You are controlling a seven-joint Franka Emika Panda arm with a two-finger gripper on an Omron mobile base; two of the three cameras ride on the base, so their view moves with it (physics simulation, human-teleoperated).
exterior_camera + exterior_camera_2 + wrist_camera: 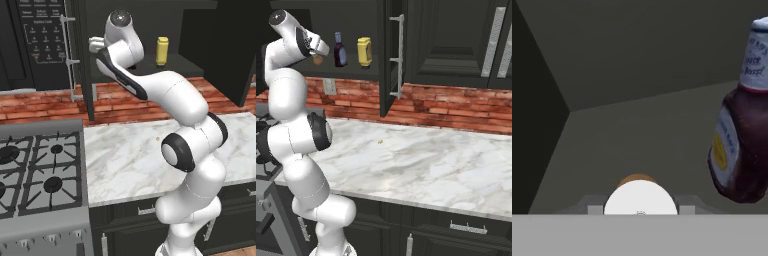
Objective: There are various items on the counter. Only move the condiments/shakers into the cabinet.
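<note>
- The gripper [640, 210] is inside the cabinet [326, 15], pinching the orange-brown shaker [318, 60], whose pale top fills the gap between the tips.
- The dark sauce bottle [340, 51] stands upright on the cabinet shelf just right of the shaker.
- The yellow squeeze bottle [364, 51] stands right of the sauce bottle.
- A tiny orange speck [380, 142] lies on the marble counter [421, 165].

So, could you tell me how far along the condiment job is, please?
Done: the yellow squeeze bottle and sauce bottle stand on the cabinet shelf. In hand: the shaker, at the gripper inside the cabinet. Left: releasing it; only an orange speck remains on the counter.
</note>
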